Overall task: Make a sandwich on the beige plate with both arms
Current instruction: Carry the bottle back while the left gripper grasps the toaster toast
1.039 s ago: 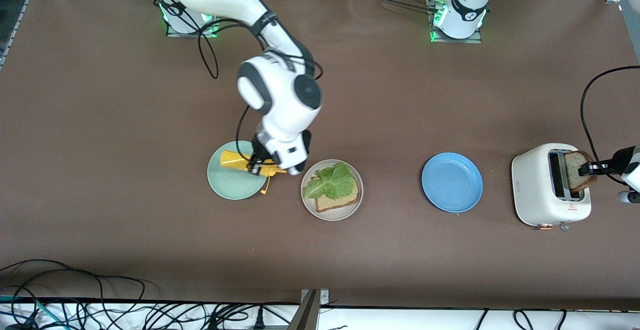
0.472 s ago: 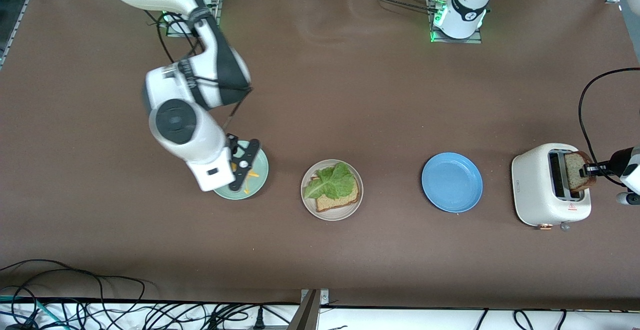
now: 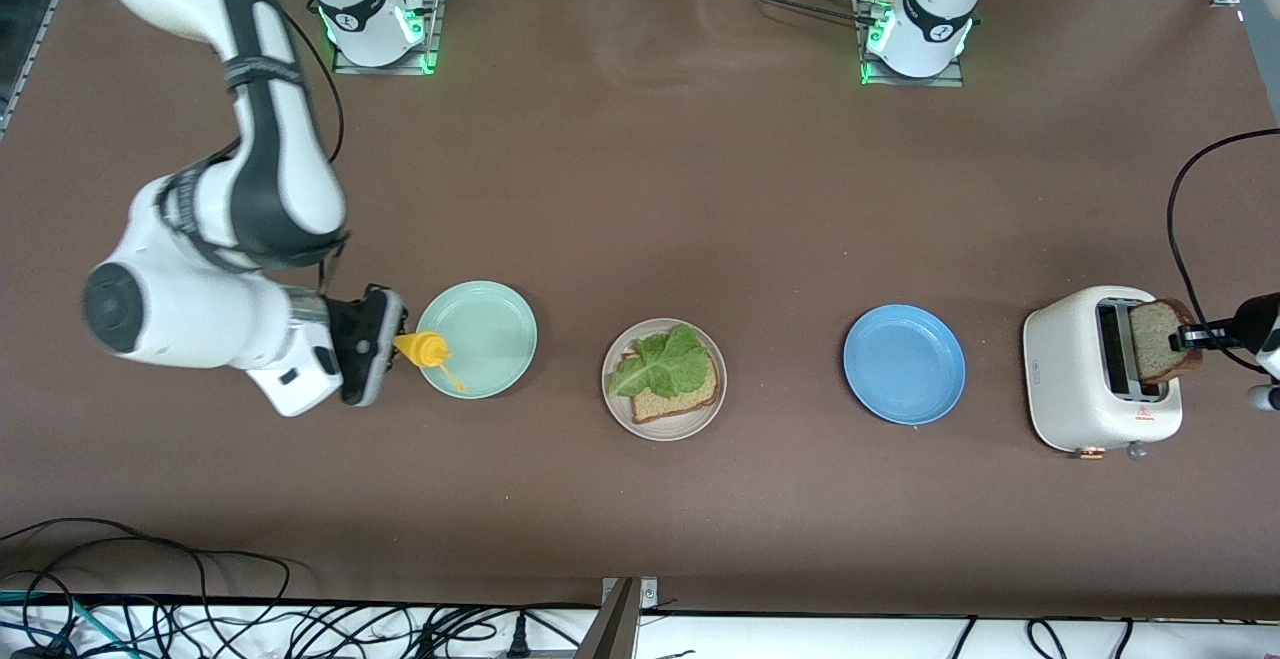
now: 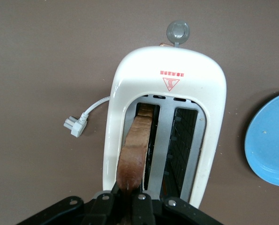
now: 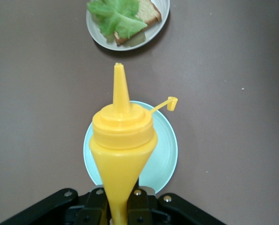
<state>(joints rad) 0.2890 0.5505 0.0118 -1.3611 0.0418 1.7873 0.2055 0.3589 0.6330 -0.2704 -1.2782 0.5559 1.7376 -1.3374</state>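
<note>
Possibly snags: left gripper (image 4: pixel 130 206) clamped on toast slice (image 3: pixel 1160 341) in toaster (image 3: pixel 1090 369) slot, right gripper (image 5: pixel 118 206) pinching mustard bottle (image 5: pixel 122 150) over green plate (image 3: pixel 480 339), beige plate (image 3: pixel 700 419) holding bread and lettuce (image 3: pixel 655 359) mid-tabletop.

Bright even light, soft shadows

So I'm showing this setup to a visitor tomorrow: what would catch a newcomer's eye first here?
Probably the yellow squeeze bottle, gripped by the right gripper at the edge of the mint-green plate, nozzle aimed toward the plates. Next, the beige plate mid-table, with lettuce on one bread slice. Finally the left gripper, shut on the second slice standing out of the white toaster.
</note>
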